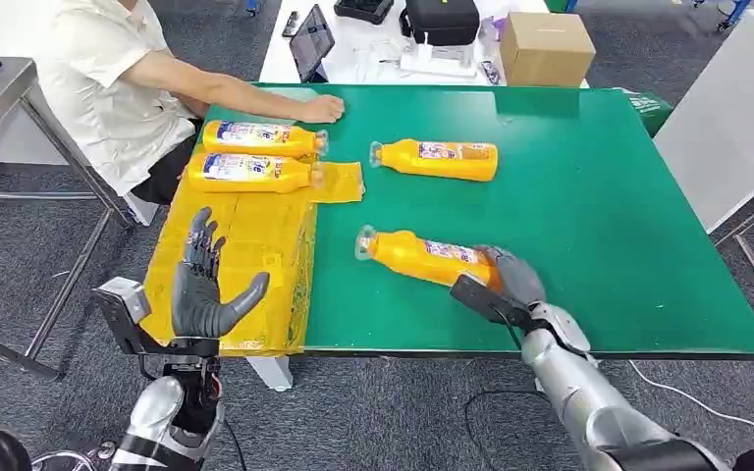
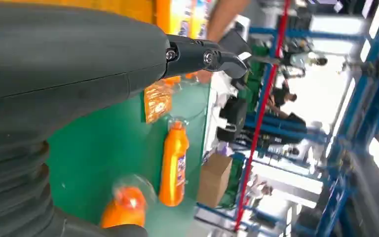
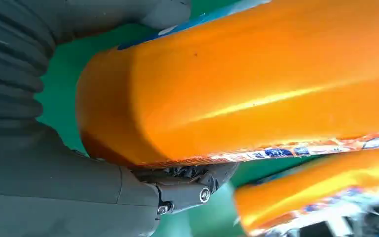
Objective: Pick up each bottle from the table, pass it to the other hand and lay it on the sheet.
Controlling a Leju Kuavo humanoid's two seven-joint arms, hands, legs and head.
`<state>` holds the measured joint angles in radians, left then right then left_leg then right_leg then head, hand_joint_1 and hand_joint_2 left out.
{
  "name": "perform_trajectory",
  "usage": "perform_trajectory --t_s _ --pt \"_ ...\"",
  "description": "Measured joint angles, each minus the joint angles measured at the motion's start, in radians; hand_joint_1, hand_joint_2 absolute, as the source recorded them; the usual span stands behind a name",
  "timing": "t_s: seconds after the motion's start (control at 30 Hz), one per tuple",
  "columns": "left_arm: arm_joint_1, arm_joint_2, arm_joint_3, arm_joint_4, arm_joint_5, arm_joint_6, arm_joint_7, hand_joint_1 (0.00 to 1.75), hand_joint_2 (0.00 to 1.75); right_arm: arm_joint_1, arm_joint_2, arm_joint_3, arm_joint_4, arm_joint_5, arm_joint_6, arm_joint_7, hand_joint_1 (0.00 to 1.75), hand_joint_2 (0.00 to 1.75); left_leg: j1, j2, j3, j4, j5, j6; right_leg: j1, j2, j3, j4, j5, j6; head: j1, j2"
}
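Across the middle of the room stands the green table (image 1: 599,226), with a person in a pale shirt (image 1: 108,78) seated at its far left corner, one hand resting flat on the green top. Beyond the table's far edge a white bench carries a cardboard box (image 1: 547,47), a black case (image 1: 441,20) and a tablet (image 1: 311,41).

Over the table's left end lies the yellow sheet (image 1: 245,255), crinkled and draped over the near edge. On its far part two orange bottles already lie side by side, the farther one (image 1: 260,137) and the nearer one (image 1: 250,172), caps pointing right.

On the bare green, a third bottle (image 1: 437,159) lies to the right of the sheet towards the far side, cap to the left. A fourth bottle (image 1: 422,257) lies nearer, angled, cap towards the sheet. The right hand (image 1: 511,285) is wrapped around its base end; from the wrist camera the fingers look closed on it, though whether it has left the tabletop I cannot tell.

The left hand (image 1: 206,285) is raised over the sheet's near left part, palm upright, fingers spread and holding nothing.
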<state>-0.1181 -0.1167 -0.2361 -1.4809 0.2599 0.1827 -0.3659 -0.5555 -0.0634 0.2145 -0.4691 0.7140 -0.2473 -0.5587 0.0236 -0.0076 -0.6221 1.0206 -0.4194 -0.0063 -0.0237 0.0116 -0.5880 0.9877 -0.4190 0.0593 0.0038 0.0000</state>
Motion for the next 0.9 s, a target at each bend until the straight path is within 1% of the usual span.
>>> perform_trajectory --t_s 0.03,0.1,0.27,0.33,0.4,0.47,0.57,0.7,0.9 --pt "0.006 -0.005 0.0 0.0 0.03 0.003 0.01 0.0 1.75 0.018 0.012 -0.015 -0.019 -0.041 0.021 -0.027 1.75 1.75 0.0 0.0 0.0 0.0 0.0 0.0 0.0 0.0 0.0 0.0 0.0 0.0 0.0 0.0" --pt "0.026 -0.017 -0.001 0.0 0.077 0.007 0.018 0.0 1.75 0.051 0.036 -0.039 -0.06 -0.1 0.051 -0.044 1.75 1.75 0.0 0.0 -0.001 0.0 0.0 0.0 0.0 0.0 -0.002 0.0 0.0 0.0 0.0 0.0" --pt "0.046 -0.031 -0.002 0.0 0.099 0.007 0.021 0.0 1.75 0.089 0.064 -0.065 -0.118 -0.123 0.066 -0.052 1.75 1.75 0.0 -0.001 -0.003 0.0 0.0 0.0 0.0 0.0 -0.003 0.0 0.0 0.0 0.0 0.0" --pt "0.048 -0.033 -0.004 0.004 0.148 -0.01 0.042 0.0 1.75 0.105 0.072 -0.074 -0.144 -0.184 0.104 -0.086 1.75 1.75 0.0 -0.001 -0.004 0.0 0.0 0.0 0.0 0.0 -0.003 0.0 0.0 0.0 0.0 0.0" --pt "0.059 -0.032 -0.016 0.013 0.185 -0.026 0.05 0.0 1.75 0.141 0.084 -0.074 -0.201 -0.261 0.136 -0.103 1.75 1.75 0.0 -0.002 -0.006 0.0 0.0 0.0 0.0 0.0 -0.005 0.0 0.0 0.0 0.0 0.0" --pt "0.067 -0.028 -0.045 0.031 0.158 -0.036 0.047 0.0 1.75 0.182 0.106 -0.074 -0.28 -0.336 0.144 -0.104 1.75 1.75 0.0 -0.002 -0.008 0.0 0.0 0.0 0.0 0.0 -0.007 0.0 0.0 0.0 0.0 0.0" --pt "0.067 -0.006 -0.115 0.055 -0.006 -0.05 0.013 0.0 1.75 0.231 0.141 -0.069 -0.403 -0.424 0.145 -0.099 1.75 1.75 0.0 -0.002 -0.009 0.0 0.0 0.0 0.0 -0.001 -0.008 0.0 -0.001 0.0 0.0 0.0" --pt "0.067 0.002 -0.162 0.066 -0.042 -0.074 0.018 0.0 1.75 0.266 0.167 -0.034 -0.505 -0.449 0.156 -0.078 1.75 1.75 0.0 -0.001 -0.009 0.0 0.0 0.0 0.0 0.0 -0.009 0.0 -0.001 0.0 0.0 0.0" --pt "0.065 0.009 -0.186 0.067 -0.072 -0.072 0.024 0.0 1.75 0.284 0.185 0.011 -0.551 -0.455 0.165 -0.081 1.75 1.75 0.0 -0.002 -0.01 0.0 0.0 0.0 0.0 -0.001 -0.009 0.0 -0.001 0.0 0.0 0.0"
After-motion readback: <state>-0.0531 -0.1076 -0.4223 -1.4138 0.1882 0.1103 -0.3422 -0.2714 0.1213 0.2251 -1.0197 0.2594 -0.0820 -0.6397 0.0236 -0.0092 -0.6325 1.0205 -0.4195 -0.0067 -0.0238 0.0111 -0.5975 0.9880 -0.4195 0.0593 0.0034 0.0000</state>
